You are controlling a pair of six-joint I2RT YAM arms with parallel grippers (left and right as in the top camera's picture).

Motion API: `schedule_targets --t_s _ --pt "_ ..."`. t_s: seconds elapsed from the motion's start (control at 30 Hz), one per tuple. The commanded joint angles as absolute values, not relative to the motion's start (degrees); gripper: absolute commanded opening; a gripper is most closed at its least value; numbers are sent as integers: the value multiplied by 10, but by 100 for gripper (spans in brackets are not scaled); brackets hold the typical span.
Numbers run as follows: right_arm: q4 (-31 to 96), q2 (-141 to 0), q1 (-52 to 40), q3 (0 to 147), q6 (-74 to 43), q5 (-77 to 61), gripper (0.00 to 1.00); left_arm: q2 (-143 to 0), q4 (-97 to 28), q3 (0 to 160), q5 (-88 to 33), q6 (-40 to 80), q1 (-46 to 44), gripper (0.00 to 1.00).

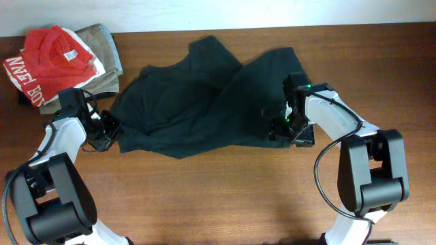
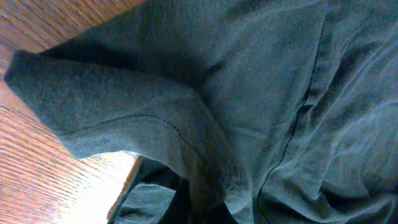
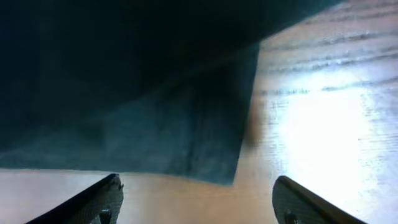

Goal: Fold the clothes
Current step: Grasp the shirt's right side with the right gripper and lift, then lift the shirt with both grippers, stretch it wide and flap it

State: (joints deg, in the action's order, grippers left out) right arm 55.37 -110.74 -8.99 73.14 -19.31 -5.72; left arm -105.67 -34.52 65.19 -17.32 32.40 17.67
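Note:
The dark green-black T-shirt (image 1: 197, 95) lies crumpled across the middle of the wooden table; its white letters are hidden. My left gripper (image 1: 107, 129) is at the shirt's left edge. In the left wrist view the shirt (image 2: 261, 93) fills most of the frame and a fold bunches down to the bottom centre, covering the fingers; the jaws look shut on it. My right gripper (image 1: 287, 126) is at the shirt's right front edge. In the right wrist view it (image 3: 196, 199) is open and empty, and a corner of the shirt's hem (image 3: 205, 149) lies flat just ahead of the fingertips.
A red shirt with white lettering (image 1: 48, 58) lies on a folded khaki garment (image 1: 102, 41) at the back left corner, close to my left arm. Bare wood (image 1: 225, 197) runs along the front of the table. A white wall edge runs along the back.

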Motion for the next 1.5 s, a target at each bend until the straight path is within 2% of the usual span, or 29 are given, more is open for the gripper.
schedule_targets --t_s 0.0,0.07,0.13,0.17,0.23,0.27,0.43,0.53,0.7,0.83,1.17,1.47 --pt "511 -1104 -90 682 -207 -40 75 -1065 -346 658 -167 325 175 1" --pt "496 -1104 -90 670 -207 -40 72 -1065 -346 658 -167 325 175 1" --pt "489 -1104 -90 670 -207 -40 63 -1065 -346 658 -167 325 175 1" --pt "483 -1104 -90 670 -207 -40 53 -1065 -346 658 -167 325 175 1" --pt "477 -1104 -90 670 -219 -37 6 -1065 -346 658 -167 325 175 1" --pt "475 -1104 -90 670 -229 -35 4 -1065 -346 658 -167 325 175 1" --pt "501 -1093 -86 701 -246 -32 4 -1060 -348 661 -216 324 175 1" --pt "553 -1056 -74 755 -248 -31 4 -1026 -352 674 -272 268 175 1" --pt "632 -961 -38 841 -247 -22 4 -895 -372 687 -263 260 175 1" --pt "674 -877 -4 888 -238 -6 4 -773 -369 687 -199 260 175 1" --pt "696 -705 27 919 -238 -1 4 -594 -374 691 -171 260 175 1" --pt "805 -664 27 1115 -215 14 4 -533 -529 862 -171 260 175 1"
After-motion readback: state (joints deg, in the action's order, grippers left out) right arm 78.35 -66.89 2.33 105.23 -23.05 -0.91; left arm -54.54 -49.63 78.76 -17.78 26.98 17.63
